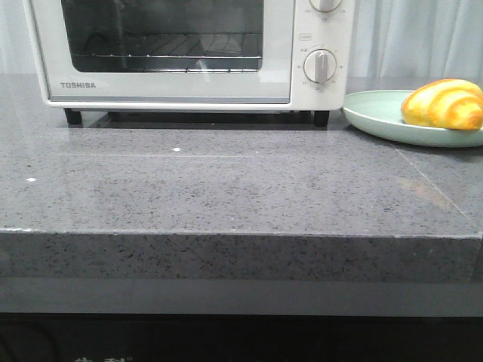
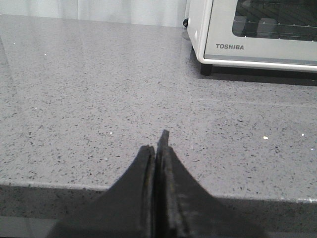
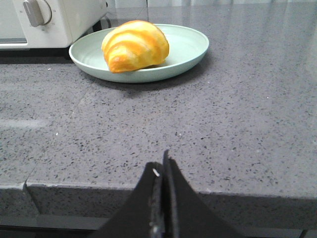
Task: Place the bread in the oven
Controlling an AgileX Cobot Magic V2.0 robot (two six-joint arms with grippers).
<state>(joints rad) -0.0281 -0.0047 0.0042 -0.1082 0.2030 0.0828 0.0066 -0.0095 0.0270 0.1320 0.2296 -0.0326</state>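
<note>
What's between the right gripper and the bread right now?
Only bare countertop, then the near rim of the green plate under the bread; the right wrist view shows it, right gripper shut.

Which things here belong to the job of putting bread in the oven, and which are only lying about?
Job: glossy golden-yellow croissant-shaped bread; white Toshiba toaster oven, door shut.
Lying about: pale green round plate under the bread; grey speckled stone counter.

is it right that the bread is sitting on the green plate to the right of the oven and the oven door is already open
Not quite. The oven door is closed, its glass panel upright against the front, as the front view shows. The rest holds: the bread sits on the green plate to the right of the oven.
</note>
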